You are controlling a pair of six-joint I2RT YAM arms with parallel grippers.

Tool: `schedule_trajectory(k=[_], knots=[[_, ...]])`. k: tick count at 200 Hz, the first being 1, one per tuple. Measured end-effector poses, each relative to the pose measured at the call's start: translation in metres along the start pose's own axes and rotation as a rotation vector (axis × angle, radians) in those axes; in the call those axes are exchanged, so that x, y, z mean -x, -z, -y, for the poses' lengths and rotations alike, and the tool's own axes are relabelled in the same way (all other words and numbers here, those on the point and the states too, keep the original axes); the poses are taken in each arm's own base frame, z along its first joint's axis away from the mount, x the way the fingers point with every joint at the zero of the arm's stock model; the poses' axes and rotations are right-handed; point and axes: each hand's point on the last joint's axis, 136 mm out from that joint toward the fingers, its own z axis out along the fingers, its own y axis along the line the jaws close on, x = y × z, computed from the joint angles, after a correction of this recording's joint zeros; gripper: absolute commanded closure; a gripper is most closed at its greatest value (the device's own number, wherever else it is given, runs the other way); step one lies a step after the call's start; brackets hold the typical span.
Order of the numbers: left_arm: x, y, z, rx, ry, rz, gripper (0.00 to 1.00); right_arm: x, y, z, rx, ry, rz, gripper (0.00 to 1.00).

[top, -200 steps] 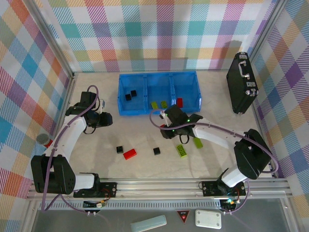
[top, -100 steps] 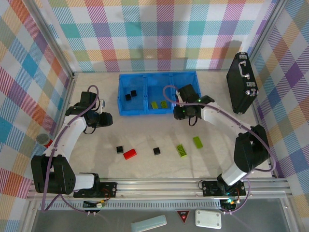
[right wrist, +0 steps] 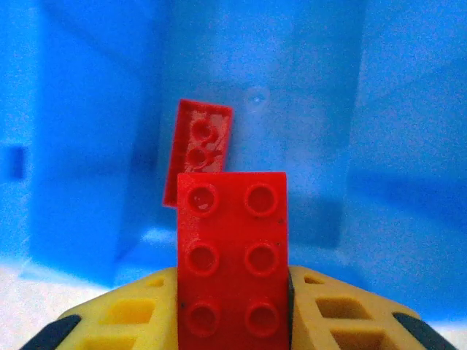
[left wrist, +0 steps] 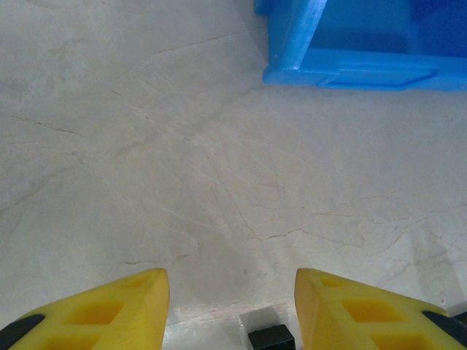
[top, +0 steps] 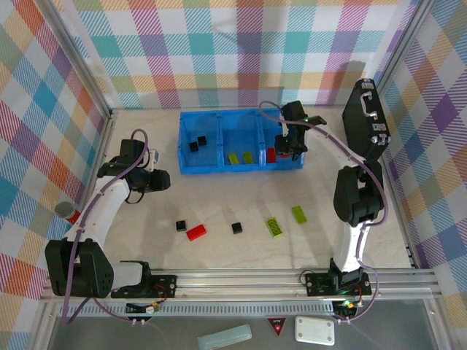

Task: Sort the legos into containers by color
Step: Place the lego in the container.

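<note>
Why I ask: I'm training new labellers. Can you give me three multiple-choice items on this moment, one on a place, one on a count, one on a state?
1. At which bin of the tray is the right hand?
A. left
B. middle
C. right

2. How many green bricks lie in the middle bin?
A. none
B. two
C. four

3. What state is the right hand in?
A. shut on a red brick
B. wide open
C. shut on nothing

Answers:
1 C: the top view puts it at the right bin, and its wrist view looks into blue walls.
2 B: two green pieces lie side by side there.
3 A: the wrist view shows the brick clamped in the hand.
</note>
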Motion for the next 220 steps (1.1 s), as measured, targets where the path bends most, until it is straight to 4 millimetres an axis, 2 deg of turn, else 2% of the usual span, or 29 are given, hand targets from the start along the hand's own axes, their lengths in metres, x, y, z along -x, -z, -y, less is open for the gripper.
schedule_trajectory(k=[54, 107, 162, 220], knots=[[0.0, 0.001, 0.001, -0.009, 0.002, 0.004, 0.51, 0.015, -0.036, 0.009, -0.007, 0.0, -0.035, 0.7], [-0.001, 0.002, 0.001, -0.009, -0.002, 0.007, 0.5, 0.008, -0.068, 0.015, -0.007, -0.005, -0.091, 0.68], [-0.001, 0.002, 0.001, -0.009, -0.002, 0.007, 0.5, 0.004, -0.078, 0.015, 0.005, -0.024, -0.108, 0.63], [-0.001, 0.002, 0.001, -0.01, -0.002, 0.006, 0.5, 0.003, -0.08, 0.014, 0.011, -0.029, -0.11, 0.57]])
